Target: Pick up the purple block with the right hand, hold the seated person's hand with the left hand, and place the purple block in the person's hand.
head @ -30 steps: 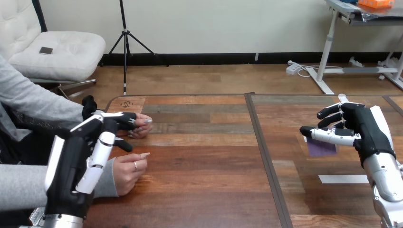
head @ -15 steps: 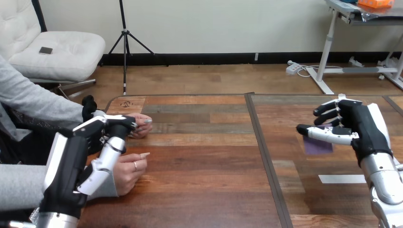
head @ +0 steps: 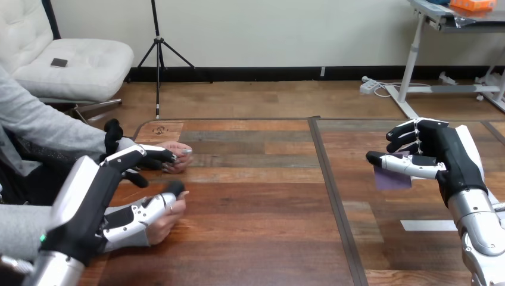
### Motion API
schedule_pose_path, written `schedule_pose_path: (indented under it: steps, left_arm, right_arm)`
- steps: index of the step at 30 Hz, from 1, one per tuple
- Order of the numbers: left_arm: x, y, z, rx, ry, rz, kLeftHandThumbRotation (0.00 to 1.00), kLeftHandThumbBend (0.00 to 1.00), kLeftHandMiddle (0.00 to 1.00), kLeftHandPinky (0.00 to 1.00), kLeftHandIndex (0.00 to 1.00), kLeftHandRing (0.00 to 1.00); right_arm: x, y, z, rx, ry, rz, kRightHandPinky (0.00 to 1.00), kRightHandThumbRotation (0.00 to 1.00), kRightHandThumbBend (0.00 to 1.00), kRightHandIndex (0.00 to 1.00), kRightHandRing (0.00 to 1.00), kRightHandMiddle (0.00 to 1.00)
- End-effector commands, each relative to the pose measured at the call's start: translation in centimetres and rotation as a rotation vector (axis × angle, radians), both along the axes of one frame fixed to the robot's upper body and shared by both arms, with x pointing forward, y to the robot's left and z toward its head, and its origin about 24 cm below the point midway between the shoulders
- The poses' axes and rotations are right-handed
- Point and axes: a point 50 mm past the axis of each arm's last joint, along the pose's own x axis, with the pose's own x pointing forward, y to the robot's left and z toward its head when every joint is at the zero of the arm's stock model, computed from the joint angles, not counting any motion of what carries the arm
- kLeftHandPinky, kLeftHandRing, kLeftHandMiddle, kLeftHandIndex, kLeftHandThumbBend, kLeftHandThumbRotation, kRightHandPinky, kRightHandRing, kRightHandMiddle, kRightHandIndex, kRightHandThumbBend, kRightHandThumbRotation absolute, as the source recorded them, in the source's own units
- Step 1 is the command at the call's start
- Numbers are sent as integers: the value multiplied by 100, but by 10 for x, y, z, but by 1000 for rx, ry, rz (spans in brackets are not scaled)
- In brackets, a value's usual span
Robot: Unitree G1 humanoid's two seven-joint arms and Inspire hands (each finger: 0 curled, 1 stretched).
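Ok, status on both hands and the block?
Right robot hand pinching purple block. Left robot hand open, thumb on person's near hand. Person's far hand beside it.

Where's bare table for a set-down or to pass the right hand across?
Free: the table middle, from the person's near hand past the seam to the purple block in the right hand. Crowded: left edge, left hand over the near hand, person's far hand just beyond. White strip lies near right.

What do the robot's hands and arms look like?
The left hand and the right hand are both black, with white shells on their backs and black-and-white jointed fingers. Each sits on the end of a rounded, shiny silver forearm.
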Motion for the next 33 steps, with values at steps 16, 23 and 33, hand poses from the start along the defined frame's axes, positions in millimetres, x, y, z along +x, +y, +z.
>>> schedule_pose_path:
  steps: [16,23,33]
  left_arm:
    - [14,-1,39,309,-51,-54,39,100,82,67,78,80]
    - [16,1,40,407,-25,-46,40,100,82,72,79,80]
    - [20,2,42,493,5,-47,39,100,83,76,80,81]
  right_arm:
    - [12,9,25,50,-129,31,38,0,85,44,39,44]
    - [12,9,26,43,-136,34,38,0,84,44,39,44]
    - [12,8,26,55,-131,29,37,0,84,44,39,44]
